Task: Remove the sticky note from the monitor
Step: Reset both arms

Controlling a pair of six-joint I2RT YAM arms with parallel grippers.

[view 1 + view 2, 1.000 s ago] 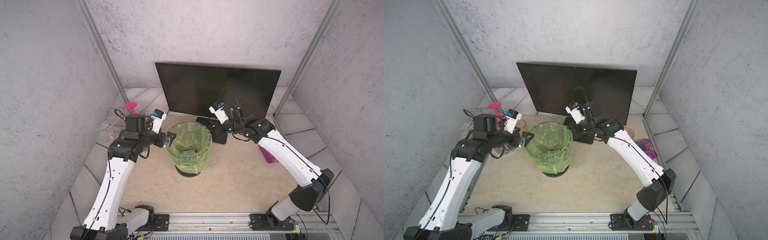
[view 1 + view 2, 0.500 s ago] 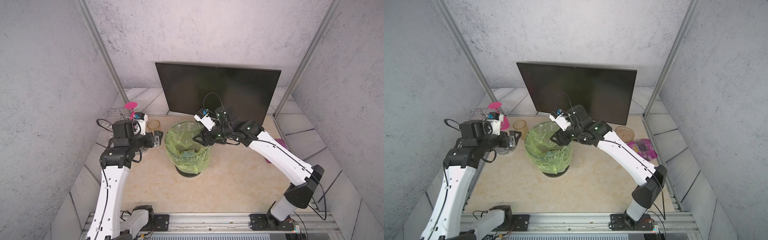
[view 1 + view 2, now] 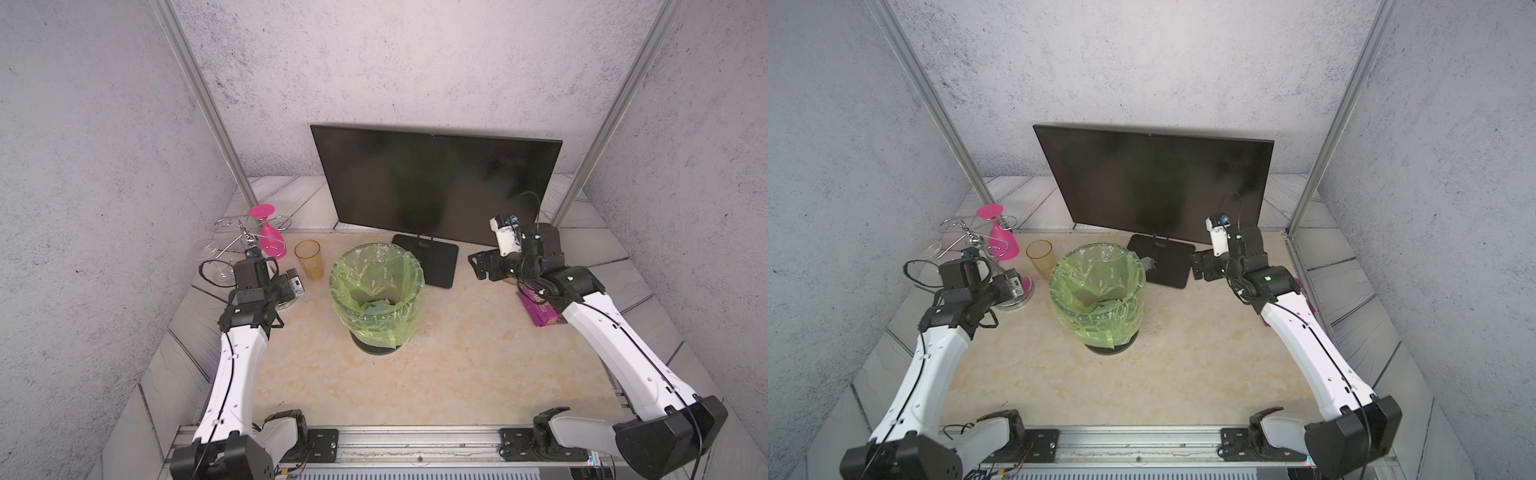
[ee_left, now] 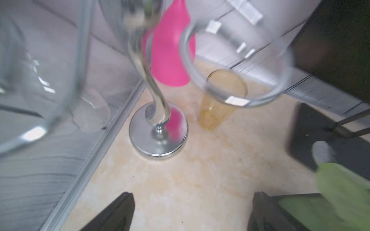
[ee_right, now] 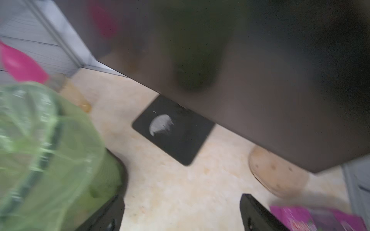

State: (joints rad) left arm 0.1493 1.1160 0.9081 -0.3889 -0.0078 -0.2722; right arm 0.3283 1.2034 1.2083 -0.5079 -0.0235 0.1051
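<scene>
The monitor (image 3: 436, 183) (image 3: 1154, 178) stands at the back on its flat black base (image 3: 432, 257), and its dark screen is bare. No sticky note shows on the screen. Flat pale green and blue paper pieces (image 3: 374, 308) lie at the bottom of the bin. My right gripper (image 3: 478, 266) (image 5: 181, 197) hangs open and holding nothing, low in front of the monitor's right end, to the right of the base. On the bin's left, my left gripper (image 3: 293, 283) (image 4: 193, 195) is open over bare table.
A bin lined with a green bag (image 3: 374, 332) stands mid-table in front of the monitor base. A chrome glass rack (image 4: 158, 138) with a pink glass (image 3: 270, 237) and an amber cup (image 3: 309, 259) stand at the left. A purple packet (image 3: 540, 309) lies under the right arm.
My right gripper swung from the monitor base over the bin, then drew back to the right, jaws now apart. My left gripper pulled back from the bin's rim towards the rack.
</scene>
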